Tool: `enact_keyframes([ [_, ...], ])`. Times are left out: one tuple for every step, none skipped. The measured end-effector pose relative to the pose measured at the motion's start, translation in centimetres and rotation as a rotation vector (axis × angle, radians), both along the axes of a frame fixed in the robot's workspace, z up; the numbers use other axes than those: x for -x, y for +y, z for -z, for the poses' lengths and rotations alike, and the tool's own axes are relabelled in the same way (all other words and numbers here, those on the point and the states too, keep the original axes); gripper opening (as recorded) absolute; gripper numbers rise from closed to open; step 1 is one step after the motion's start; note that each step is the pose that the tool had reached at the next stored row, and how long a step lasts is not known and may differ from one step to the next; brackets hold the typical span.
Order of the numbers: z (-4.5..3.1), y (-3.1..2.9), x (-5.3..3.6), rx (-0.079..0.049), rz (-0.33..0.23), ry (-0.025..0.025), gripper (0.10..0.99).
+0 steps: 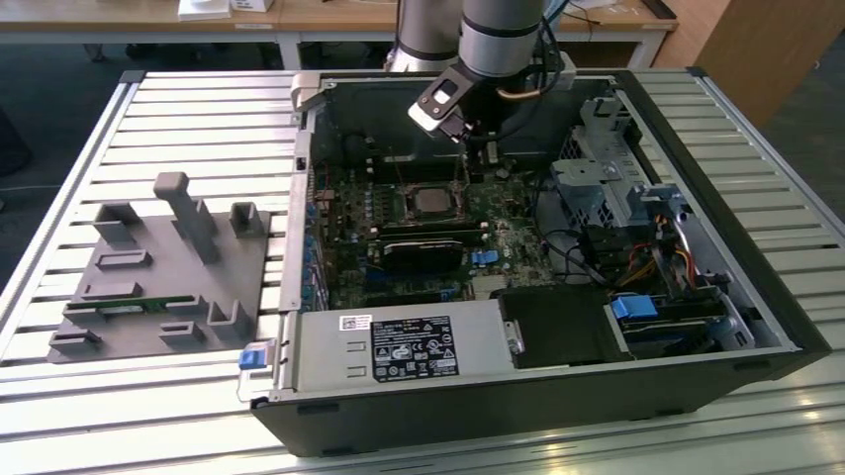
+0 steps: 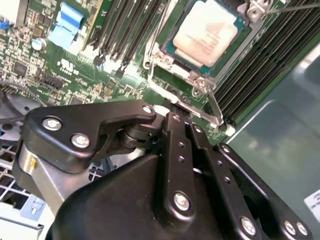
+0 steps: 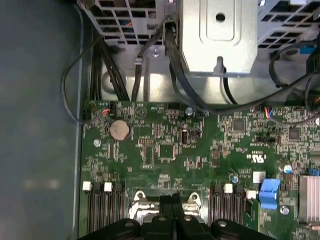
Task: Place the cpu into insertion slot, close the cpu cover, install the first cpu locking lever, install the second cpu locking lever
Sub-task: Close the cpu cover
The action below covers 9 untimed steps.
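Observation:
The cpu (image 2: 205, 32) lies flat in the insertion slot (image 2: 170, 48) on the green board, its dull grey top showing. In the exterior view the cpu (image 1: 429, 201) is just in front of the arm. The silver cpu cover (image 2: 161, 57) stands raised at the socket's side. One thin locking lever (image 2: 216, 107) runs along the socket's edge, and another lever (image 2: 295, 6) crosses at the far corner. My gripper (image 2: 179, 107) is shut with its tips at the raised cover's edge; whether they touch it I cannot tell. The gripper (image 1: 465, 139) hovers over the board's back, and its fingers (image 3: 172, 202) are pressed together.
A black oblong card (image 1: 422, 252) sits just in front of the socket. Memory slots (image 2: 125, 30) flank the socket. A metal drive cage (image 1: 601, 178) and cables fill the case's right in the exterior view. A grey fixture (image 1: 158, 267) rests on the slatted table.

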<state>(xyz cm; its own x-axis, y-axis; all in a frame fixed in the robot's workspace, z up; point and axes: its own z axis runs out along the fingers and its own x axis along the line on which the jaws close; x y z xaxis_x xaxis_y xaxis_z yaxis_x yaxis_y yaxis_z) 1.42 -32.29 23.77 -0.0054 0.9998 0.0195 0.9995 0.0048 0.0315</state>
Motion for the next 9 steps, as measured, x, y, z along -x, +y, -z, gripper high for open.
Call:
enact_keyframes([
  [0.03,0.02,0.05,0.0,0.0,0.0,0.106],
  [0.08,0.03,0.12,0.0,0.0,0.0,0.106],
  [0.13,0.04,0.21,0.0,0.0,-0.0001,0.106],
  [0.17,0.05,0.3,0.0,0.0,0.0,0.106],
  [0.21,0.05,0.43,0.0,0.0,0.0,0.106],
  [0.23,0.05,0.59,0.0,0.0,0.0,0.106],
  [0.25,0.05,0.71,0.0,0.0,0.0001,0.106],
  [0.29,0.06,0.8,0.0,0.0,0.0,0.106],
  [0.34,0.05,0.87,0.0,0.0,0.0,0.106],
])
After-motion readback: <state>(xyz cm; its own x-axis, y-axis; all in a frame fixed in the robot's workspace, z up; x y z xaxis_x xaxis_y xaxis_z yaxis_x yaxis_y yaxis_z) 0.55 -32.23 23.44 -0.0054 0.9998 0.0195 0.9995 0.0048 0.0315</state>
